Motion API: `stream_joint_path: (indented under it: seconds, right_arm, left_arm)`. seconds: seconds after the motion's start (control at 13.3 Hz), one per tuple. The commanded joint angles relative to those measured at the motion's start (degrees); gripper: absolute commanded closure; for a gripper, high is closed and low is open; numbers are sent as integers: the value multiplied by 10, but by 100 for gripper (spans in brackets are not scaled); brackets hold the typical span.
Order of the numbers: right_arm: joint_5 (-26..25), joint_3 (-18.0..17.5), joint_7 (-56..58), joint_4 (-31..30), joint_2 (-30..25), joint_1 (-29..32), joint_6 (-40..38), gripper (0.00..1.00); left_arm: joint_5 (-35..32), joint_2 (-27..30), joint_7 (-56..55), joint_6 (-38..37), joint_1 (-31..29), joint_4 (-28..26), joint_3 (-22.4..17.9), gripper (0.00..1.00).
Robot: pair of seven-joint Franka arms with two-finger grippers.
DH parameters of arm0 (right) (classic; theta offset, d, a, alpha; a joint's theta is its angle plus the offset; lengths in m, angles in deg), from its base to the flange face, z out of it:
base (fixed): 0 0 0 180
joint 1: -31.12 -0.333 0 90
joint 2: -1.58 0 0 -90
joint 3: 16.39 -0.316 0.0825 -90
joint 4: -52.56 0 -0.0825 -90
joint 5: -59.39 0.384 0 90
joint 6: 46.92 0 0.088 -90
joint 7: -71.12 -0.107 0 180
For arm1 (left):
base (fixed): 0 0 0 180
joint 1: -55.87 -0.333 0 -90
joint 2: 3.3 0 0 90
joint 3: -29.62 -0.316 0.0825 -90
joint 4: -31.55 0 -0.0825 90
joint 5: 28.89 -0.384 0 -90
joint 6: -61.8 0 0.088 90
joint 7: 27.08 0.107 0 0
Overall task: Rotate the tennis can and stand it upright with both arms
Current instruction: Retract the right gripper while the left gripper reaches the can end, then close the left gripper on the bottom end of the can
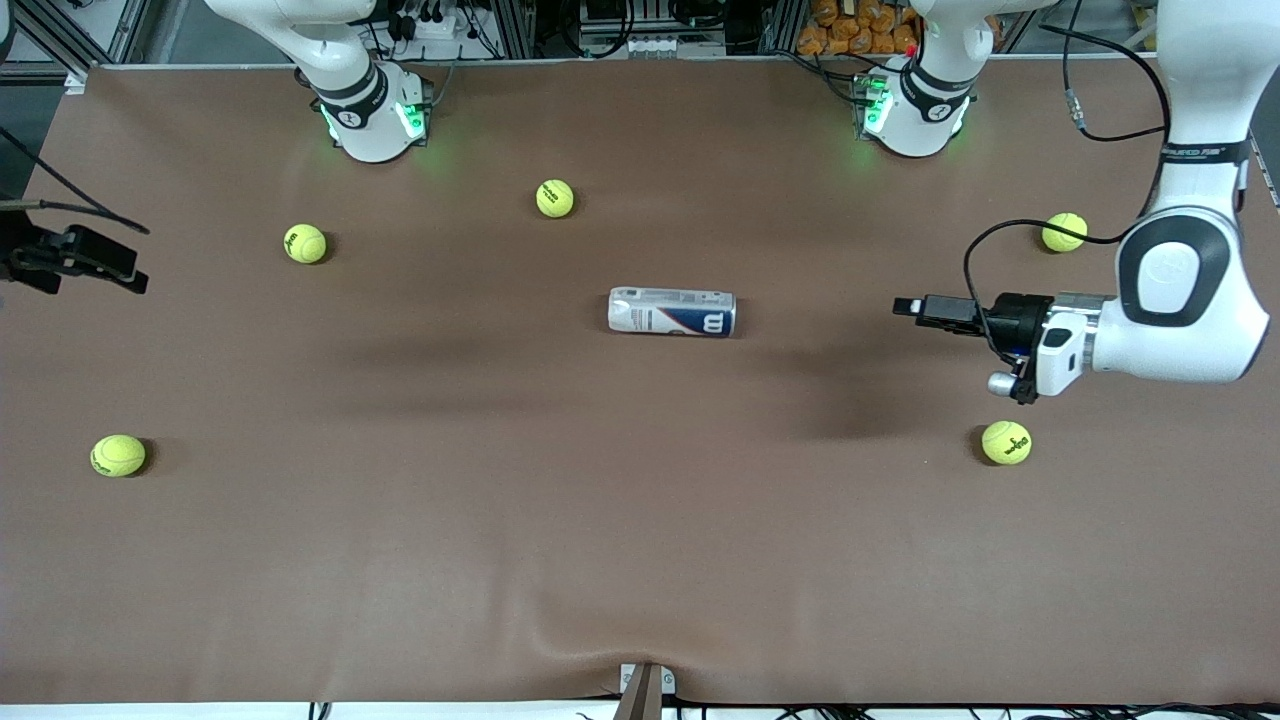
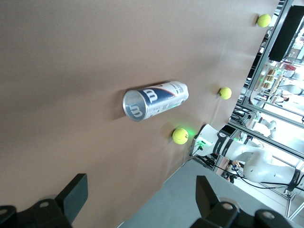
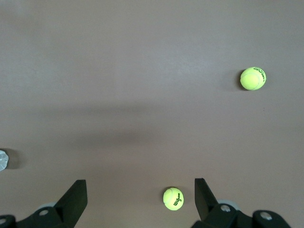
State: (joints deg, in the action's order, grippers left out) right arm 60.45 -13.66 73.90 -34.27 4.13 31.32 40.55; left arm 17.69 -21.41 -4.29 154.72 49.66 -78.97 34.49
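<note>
Here the tennis can (image 1: 671,312) lies mid-bench, long axis running between the arms' ends; left gripper (image 1: 915,308) nearer, right gripper (image 1: 120,275) at the bench edge, both jaws wide, empty.

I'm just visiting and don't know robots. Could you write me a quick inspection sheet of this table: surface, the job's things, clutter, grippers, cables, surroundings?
Surface: brown table cover, with a small ripple at the edge nearest the front camera.
Job's things: tennis can lying on its side mid-table, untouched.
Clutter: five loose tennis balls, for example one farther from the front camera than the can, another toward the right arm's end.
Grippers: left gripper open, over the table toward the left arm's end, pointing at the can; right gripper open, at the right arm's end, holding nothing.
Cables: black cable looping off the left arm's wrist.
Surroundings: equipment racks along the bases' edge.
</note>
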Motion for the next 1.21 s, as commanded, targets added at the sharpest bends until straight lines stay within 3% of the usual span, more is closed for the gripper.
stream_joint_path:
  seconds: [0.0, 0.15, 0.53, 0.83, 1.13]
  right_arm:
    - [4, -2, -9, -26, -22, -9, 23, 0]
    - [9, -1, -9, -27, -19, -8, 31, 0]
    - [8, 8, -9, 38, -18, 6, -39, 0]
    - [10, 4, -9, 40, -20, 3, -28, 0]
    - [16, 4, -8, 25, -33, 2, -24, 0]
  left_arm:
    - [29, 12, 56, 61, 1, -63, 22, 0]
    - [81, 2, 115, 114, 1, -106, 46, 0]
    - [205, -106, 225, 121, 16, -102, 70, 0]
    - [227, -120, 227, 142, 41, -101, 71, 0]
    - [296, -137, 237, 157, 80, -96, 70, 0]
